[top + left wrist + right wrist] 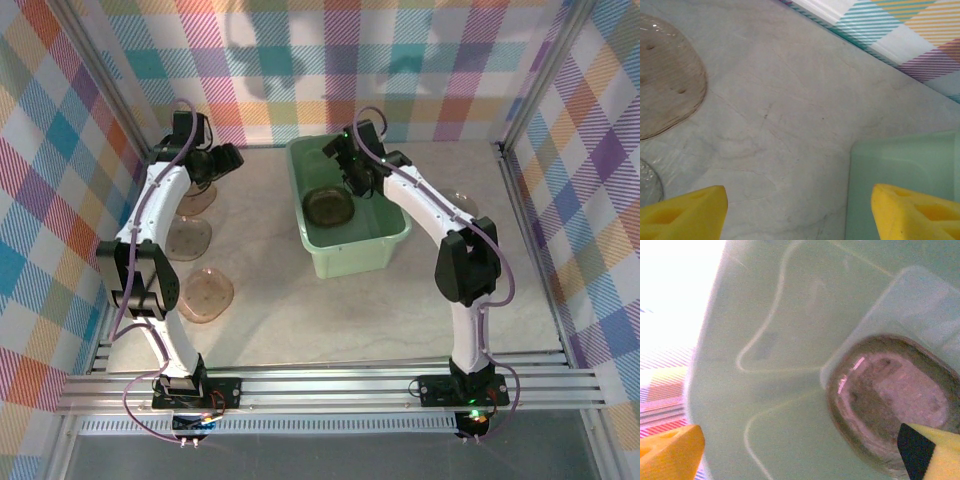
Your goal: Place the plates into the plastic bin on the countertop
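1. L arm: the left gripper (220,160) hangs over the countertop (260,320) near the back wall, left of the plastic bin (395,235). In the left wrist view its yellow fingertips (685,215) stand wide apart w/ nothing between them: open, empty.
2. Under it in that view:
   - bare marble-look countertop (790,125)
   - a smoky-brown plate (665,80) at upper left
   - the edge of another plate (647,182) at lower left
   - a corner of the mint-green bin (910,160) at lower right
   - plaid wall (900,30) at top right
3. R arm: the right gripper (355,172) hangs above the back half of the bin. In the right wrist view its fingertips (670,455) are spread wide w/ nothing held: open.
4. Plate in the bin (328,207): it lies flat on the bin floor, toward the left wall. In the right wrist view it (890,400) sits just by the right-hand fingertip; touching or apart, can't tell. Whether it is 1 plate or a stack, can't tell.
5. 3 plates lie flat on the countertop left of the bin, in a row beside the L arm and apart from each other. The back one (197,198) is partly under the arm, w/ the middle (187,238) and the near one (205,293) in front of it.
6. 1 more plate (462,200) lies right of the bin, partly hidden behind the R arm.
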Controlling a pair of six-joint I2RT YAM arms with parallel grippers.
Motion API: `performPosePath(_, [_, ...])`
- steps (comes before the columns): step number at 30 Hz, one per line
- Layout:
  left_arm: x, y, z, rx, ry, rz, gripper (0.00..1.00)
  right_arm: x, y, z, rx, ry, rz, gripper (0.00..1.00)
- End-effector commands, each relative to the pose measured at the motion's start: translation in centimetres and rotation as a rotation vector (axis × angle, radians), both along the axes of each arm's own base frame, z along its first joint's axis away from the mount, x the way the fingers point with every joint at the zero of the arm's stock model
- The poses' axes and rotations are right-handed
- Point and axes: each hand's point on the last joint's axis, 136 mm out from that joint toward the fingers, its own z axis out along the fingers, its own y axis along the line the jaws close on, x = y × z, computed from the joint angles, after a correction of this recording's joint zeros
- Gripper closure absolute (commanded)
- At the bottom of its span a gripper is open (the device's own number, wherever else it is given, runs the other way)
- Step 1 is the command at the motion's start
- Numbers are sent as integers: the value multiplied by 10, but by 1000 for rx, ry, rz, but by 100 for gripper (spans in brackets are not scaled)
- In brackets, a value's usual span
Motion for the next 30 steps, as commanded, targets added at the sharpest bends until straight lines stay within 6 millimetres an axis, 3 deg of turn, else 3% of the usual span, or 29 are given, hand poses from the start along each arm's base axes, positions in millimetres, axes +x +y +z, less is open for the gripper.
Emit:
performPosePath(1, [-16,17,3,14,36,52,25,3,1,-7,-40,12,40,3])
performPosePath(4, [-28,33,-2,30,69,104,24,10,5,2,-51,-37,73,6])
performPosePath(8, [-50,55,-16,-6,128,206,24,8,8,-2,-74,-7,124,10])
performPosePath(16, [-121,108,-52,-62,341,475,22,7,20,8,-61,-46,213,12])
performPosePath(21, [-154,128,-76,-105,419,593,23,2,42,16,19,-80,322,16])
performPosePath(23, [-160,131,-86,-118,437,602,23,-2,55,23,40,-117,399,19])
performPosePath(25, [-167,148,-93,-132,441,647,23,-7,62,30,32,-155,448,25])
performPosePath(30, [-164,162,-115,-131,458,633,24,-22,54,32,-2,-196,481,34])
